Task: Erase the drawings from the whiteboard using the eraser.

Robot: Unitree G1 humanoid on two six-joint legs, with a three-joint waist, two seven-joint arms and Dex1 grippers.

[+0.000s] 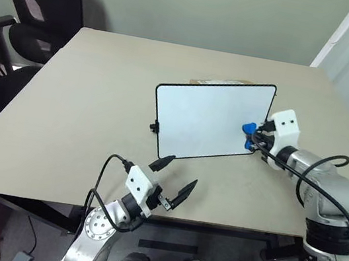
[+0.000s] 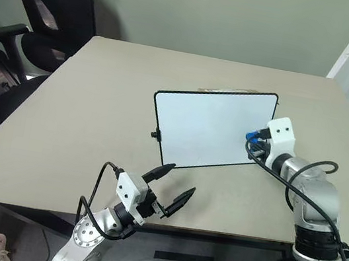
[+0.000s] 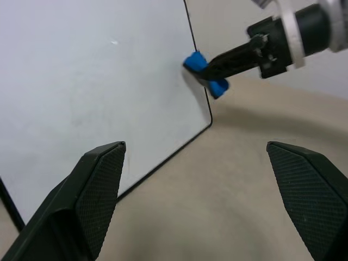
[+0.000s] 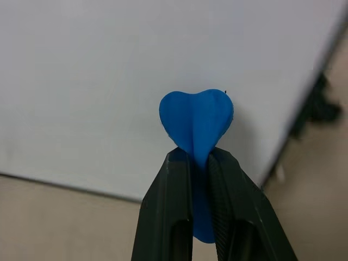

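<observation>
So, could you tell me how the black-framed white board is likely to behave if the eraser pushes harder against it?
The black-framed white board stands tilted on its lower edge on the beige table, so it would probably tip backward or slide. The right gripper presses the blue bone-shaped eraser near its side edge, so it may pivot. The open left gripper isn't bracing it.

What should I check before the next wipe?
1. Right gripper shut on the eraser: ok.
2. Eraser at the whiteboard: ok, near its right edge; contact cannot tell.
3. Drawings left on the board: none visible, ok.
4. Left gripper open, apart from the board: ok.
5. Board on the table with the right gripper and eraser near it: ok.
</observation>
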